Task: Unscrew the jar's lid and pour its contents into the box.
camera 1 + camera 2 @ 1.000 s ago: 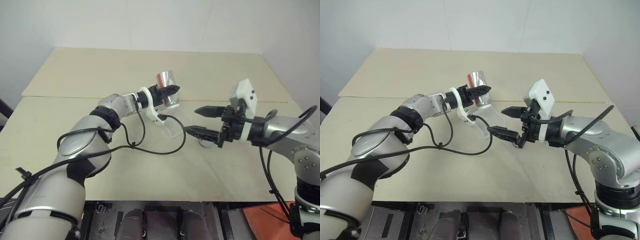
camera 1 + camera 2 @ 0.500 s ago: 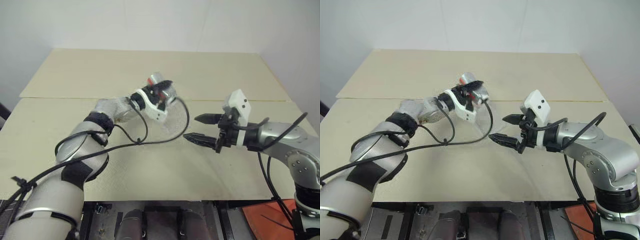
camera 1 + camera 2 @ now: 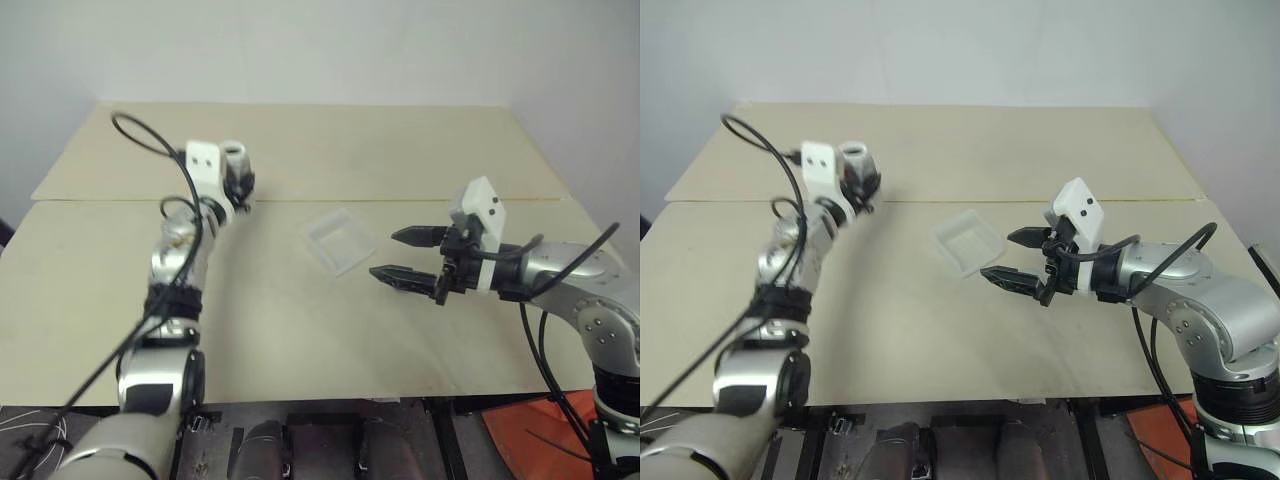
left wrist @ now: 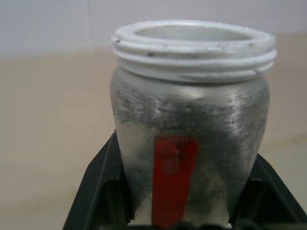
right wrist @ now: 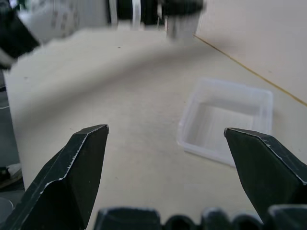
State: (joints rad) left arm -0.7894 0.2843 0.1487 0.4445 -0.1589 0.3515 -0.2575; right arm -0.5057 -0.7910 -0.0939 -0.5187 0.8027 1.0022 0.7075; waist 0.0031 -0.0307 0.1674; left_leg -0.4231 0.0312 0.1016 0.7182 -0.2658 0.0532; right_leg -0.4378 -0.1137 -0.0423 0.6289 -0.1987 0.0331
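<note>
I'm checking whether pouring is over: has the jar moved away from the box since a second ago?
Yes. The jar, upright in the left gripper, has moved off to the left of the box.

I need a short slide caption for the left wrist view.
Left gripper holds the lidless jar upright, threaded rim exposed.

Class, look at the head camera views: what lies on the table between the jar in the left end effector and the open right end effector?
The clear box sits between the jar and the right end effector, seen in both eye views.
</note>
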